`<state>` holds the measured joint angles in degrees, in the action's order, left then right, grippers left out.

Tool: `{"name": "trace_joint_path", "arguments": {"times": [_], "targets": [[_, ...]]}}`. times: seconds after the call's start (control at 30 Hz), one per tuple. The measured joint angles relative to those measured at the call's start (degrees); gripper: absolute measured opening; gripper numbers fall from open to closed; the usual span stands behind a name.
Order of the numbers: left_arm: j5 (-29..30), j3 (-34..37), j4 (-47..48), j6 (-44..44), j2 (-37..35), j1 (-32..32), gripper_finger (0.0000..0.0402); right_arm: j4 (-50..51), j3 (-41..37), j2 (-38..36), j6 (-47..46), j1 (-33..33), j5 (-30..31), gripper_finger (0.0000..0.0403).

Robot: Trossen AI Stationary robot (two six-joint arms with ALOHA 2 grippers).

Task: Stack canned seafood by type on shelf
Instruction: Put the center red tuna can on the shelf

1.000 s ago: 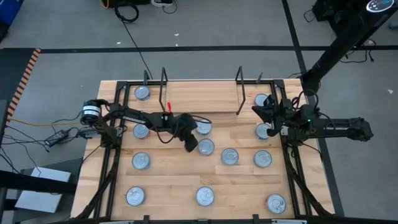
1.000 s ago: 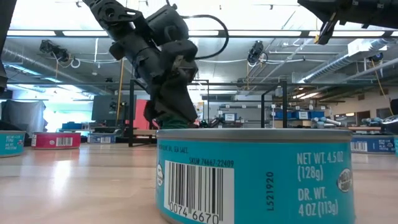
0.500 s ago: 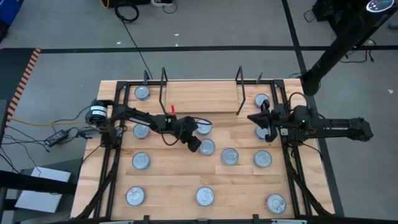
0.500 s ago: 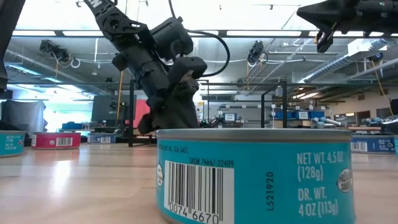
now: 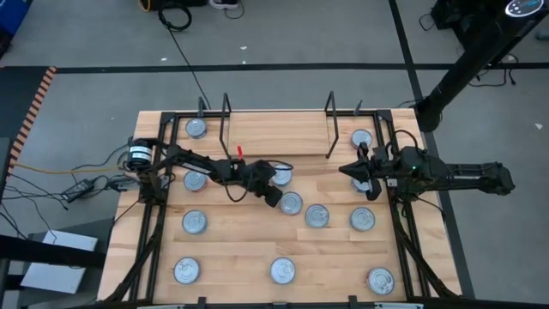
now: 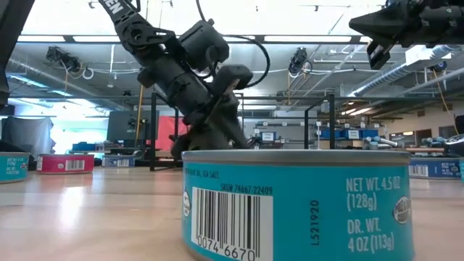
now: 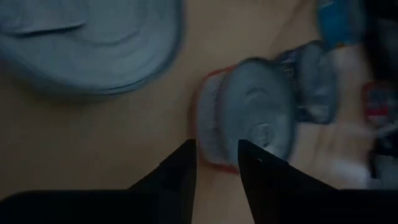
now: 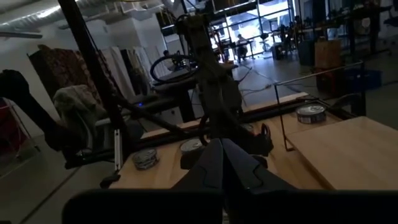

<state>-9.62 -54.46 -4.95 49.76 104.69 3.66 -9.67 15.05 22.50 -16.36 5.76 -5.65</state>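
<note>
With the shelf (image 5: 276,130) bare and every tin scattered on the table (image 5: 240,257), the half-open left gripper (image 5: 273,196) holds nothing beside a red-labelled tin (image 7: 249,127); the right gripper (image 5: 367,176) hangs clenched, empty.

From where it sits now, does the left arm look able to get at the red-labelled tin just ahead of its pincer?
Probably yes. The left pincer is open, low over the table, with the red-labelled tin right ahead of its fingertips. Nothing lies between them, and bare wood separates this tin from the larger tin beside it.
</note>
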Motion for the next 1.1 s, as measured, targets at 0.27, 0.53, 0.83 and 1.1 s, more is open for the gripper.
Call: {"name": "trace_joint_path", "arguments": {"times": [0.27, 0.53, 0.83, 1.1], "targets": [[0.1, 0.0, -1.7, 0.5, 0.8, 0.0, 0.0122, 0.3, 0.0, 0.0, 0.0, 0.1, 0.1, 0.0003], [-0.1, 0.0, -3.9, 2.0, 0.8, -0.2, 0.0122, 0.3, 0.0, 0.0, 0.0, 0.1, 0.2, 0.0004], [1.1, 0.0, -4.2, 3.0, 0.8, -0.4, 0.0121, 0.3, 0.0, 0.0, 0.4, 0.1, 1.6, 0.0004], [2.0, -5.4, -1.4, 0.1, 3.6, -0.8, 0.0121, 0.4, 0.0, 0.0, 0.5, 0.1, 1.6, 0.0004]]}}
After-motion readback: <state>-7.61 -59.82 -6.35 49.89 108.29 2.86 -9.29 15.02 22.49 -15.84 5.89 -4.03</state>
